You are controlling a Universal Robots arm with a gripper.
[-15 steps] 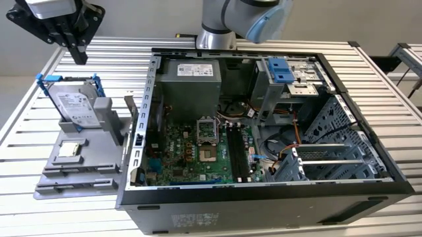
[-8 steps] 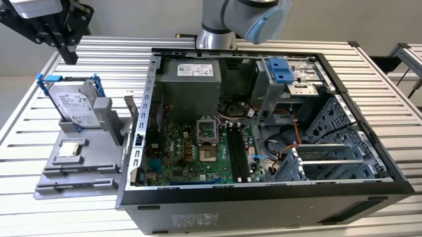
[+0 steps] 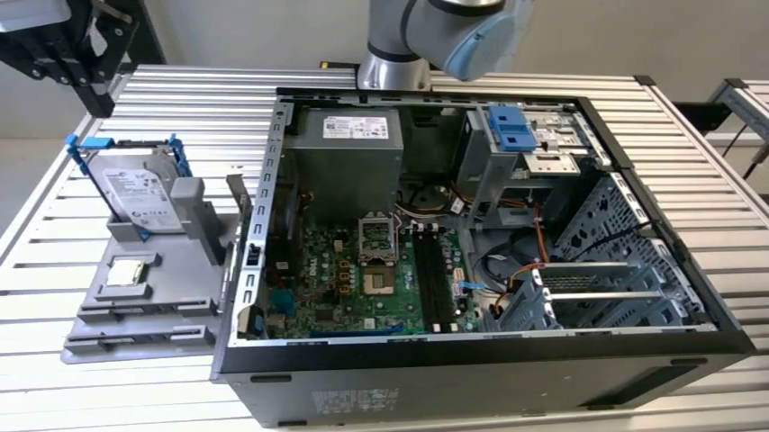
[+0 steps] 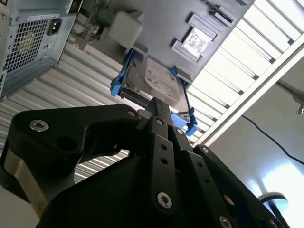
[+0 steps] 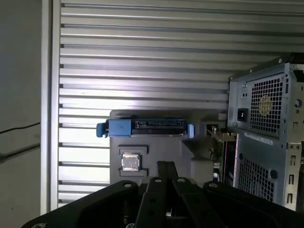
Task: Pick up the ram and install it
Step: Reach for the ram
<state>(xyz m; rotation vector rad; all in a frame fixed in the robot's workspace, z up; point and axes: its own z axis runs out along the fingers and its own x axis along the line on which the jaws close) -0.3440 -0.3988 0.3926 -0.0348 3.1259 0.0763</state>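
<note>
Step in hand: approach, pick not yet made. You have the open computer case point(image 3: 481, 378) with its long black memory slots point(image 3: 435, 270) bare. The grey holder point(image 3: 132, 319) sits just beside it, on the exterior view's left. The ram point(image 3: 237, 202) appears to stand on edge in the long slotted rests at the holder's near end, though this is hard to confirm. The claw point(image 3: 96, 99) hangs above and well apart, fingers together on nothing. A grasp calls for parted fingers squared to the thin board. Room: plain pale wall point(image 3: 240, 31). Tabletop point(image 3: 72, 378): ribbed metal slats, hard and level.
</note>
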